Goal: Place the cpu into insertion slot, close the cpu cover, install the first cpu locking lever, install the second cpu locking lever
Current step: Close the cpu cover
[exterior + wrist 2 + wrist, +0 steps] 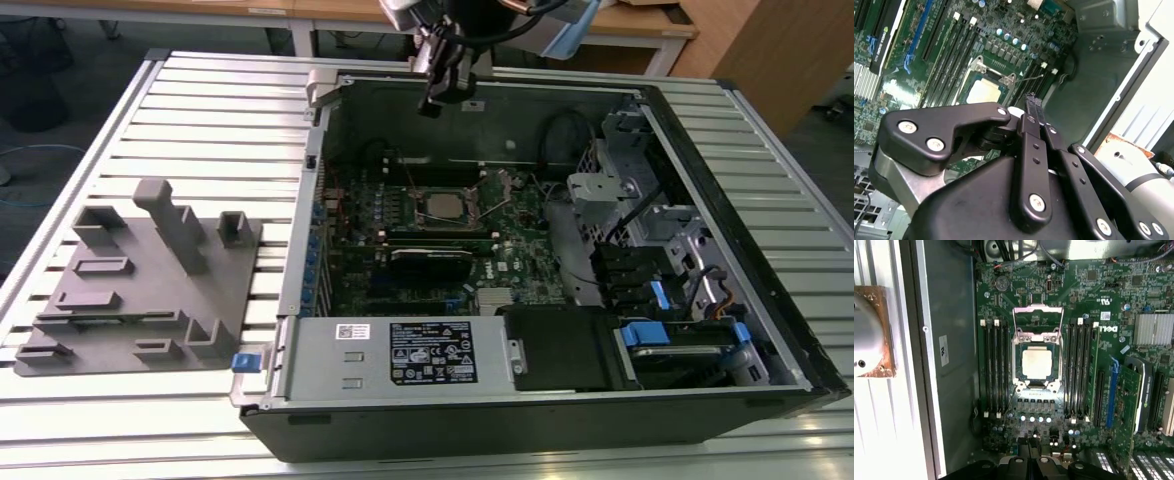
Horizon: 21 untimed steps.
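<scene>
— Silver-grey cpu [442, 206]: where does it sit?
— In the exterior view it lies flat inside the insertion slot [466, 213]. My claw [447, 103] hangs well apart from the slot, up by the wall of the case [534, 420].
— And your grip?
— In the second wrist view my fingers [1032, 107] are pressed together on nothing, with the slot beyond their tips.
— The first wrist view?
— The cpu cover [1037, 308] stands open, tilted up at the slot's edge, so the cpu's top is bare.

Matte black hand [1033, 106], jointed link bars [1026, 165], silver screw heads [1037, 201], grey metal base [891, 172], black cables [467, 35]
</scene>
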Available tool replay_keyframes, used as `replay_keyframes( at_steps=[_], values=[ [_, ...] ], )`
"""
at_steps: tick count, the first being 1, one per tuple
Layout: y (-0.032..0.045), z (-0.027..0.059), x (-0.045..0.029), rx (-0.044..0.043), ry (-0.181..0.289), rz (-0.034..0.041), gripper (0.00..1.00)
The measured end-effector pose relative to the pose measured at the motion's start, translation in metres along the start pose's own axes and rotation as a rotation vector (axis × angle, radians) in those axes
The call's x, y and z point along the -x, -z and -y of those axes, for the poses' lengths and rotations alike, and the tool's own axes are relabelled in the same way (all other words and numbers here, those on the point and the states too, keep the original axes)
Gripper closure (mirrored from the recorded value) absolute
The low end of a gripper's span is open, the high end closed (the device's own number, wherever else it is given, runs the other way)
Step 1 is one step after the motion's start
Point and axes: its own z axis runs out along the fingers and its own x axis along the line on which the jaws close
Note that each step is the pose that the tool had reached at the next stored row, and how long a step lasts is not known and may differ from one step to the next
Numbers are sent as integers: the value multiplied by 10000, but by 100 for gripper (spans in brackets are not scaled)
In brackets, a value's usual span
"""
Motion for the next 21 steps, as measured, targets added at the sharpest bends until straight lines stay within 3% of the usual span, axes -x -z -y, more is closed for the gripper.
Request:
replay_keyframes(
  at_steps=[10,19,21],
  values=[
    [-37,-2,4,787,77,15,89],
    [-38,-3,4,818,81,17,89],
    [-42,-3,4,877,84,22,89]
  ],
)
